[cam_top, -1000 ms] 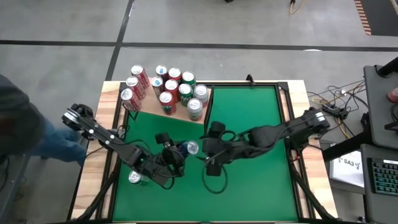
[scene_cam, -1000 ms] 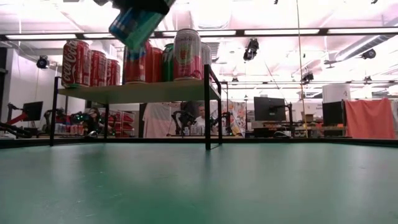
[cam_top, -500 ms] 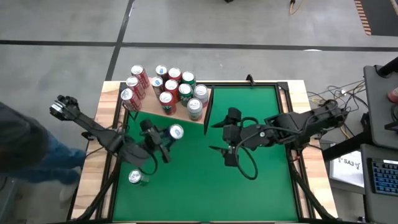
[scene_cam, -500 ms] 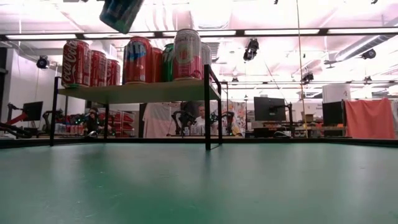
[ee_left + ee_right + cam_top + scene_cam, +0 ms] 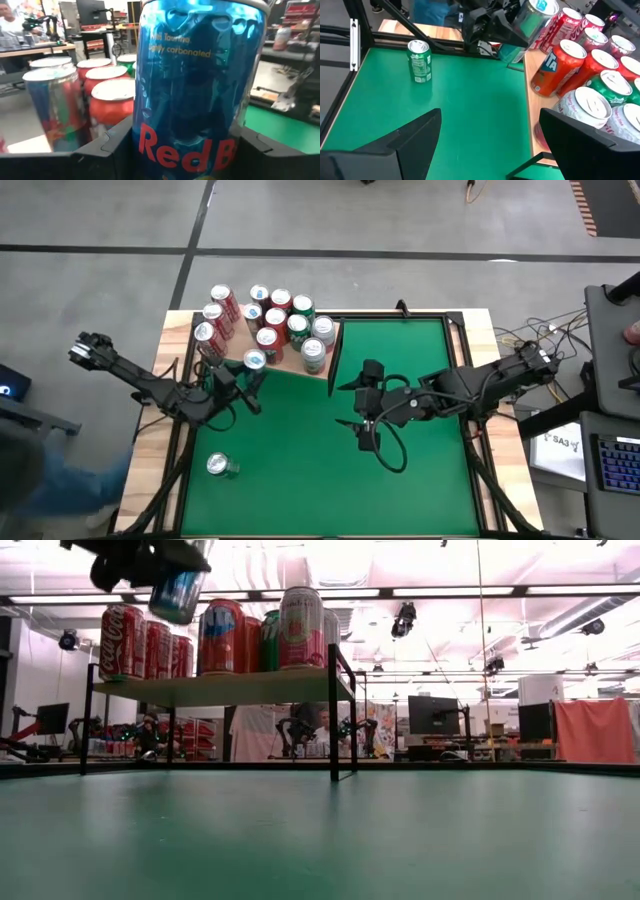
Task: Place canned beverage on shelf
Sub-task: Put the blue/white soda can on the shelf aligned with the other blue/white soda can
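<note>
Over the last second the left gripper (image 5: 247, 375) has carried the blue Red Bull can (image 5: 197, 95) from mid-frame up toward the upper left, to the near edge of the pale wood-grain shelf (image 5: 290, 368). Its fingers are clamped on the can, held above shelf level, so release looks close. The right gripper (image 5: 365, 425), fingers apart and empty, has drawn back right of centre. The shelf holds about ten upright cans (image 5: 275, 320); a green can (image 5: 218, 465) stands alone at lower left.
</note>
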Controlling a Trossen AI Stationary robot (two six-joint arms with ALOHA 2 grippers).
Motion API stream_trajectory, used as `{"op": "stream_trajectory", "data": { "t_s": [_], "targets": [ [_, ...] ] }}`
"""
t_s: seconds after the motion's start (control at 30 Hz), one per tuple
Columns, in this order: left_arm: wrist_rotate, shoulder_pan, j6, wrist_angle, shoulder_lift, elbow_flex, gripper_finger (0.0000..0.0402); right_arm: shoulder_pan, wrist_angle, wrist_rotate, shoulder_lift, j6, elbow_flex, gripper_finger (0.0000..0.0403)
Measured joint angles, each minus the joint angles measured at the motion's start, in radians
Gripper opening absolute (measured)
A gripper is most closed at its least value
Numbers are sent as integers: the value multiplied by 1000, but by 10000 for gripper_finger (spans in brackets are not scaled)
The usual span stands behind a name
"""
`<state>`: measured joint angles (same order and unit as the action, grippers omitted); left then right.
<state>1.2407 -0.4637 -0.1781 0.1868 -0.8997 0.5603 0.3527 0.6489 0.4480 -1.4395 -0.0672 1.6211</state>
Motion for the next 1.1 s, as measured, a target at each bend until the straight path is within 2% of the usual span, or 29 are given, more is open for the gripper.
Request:
{"op": "stream_trajectory", "data": {
  "t_s": [0.37,0.5,0.73,1.1],
  "targets": [
    [147,1,93,-8,65,-26,207,0,-4,26,0,-4,-3,328],
    [149,24,79,-14,102,-41,207,0,-4,26,0,-3,-4,328],
    [137,102,-76,-16,131,-106,207,0,-52,26,0,15,-19,328],
    [138,183,-115,35,126,-154,207,0,-58,26,-1,17,-21,328]
  ]
}}
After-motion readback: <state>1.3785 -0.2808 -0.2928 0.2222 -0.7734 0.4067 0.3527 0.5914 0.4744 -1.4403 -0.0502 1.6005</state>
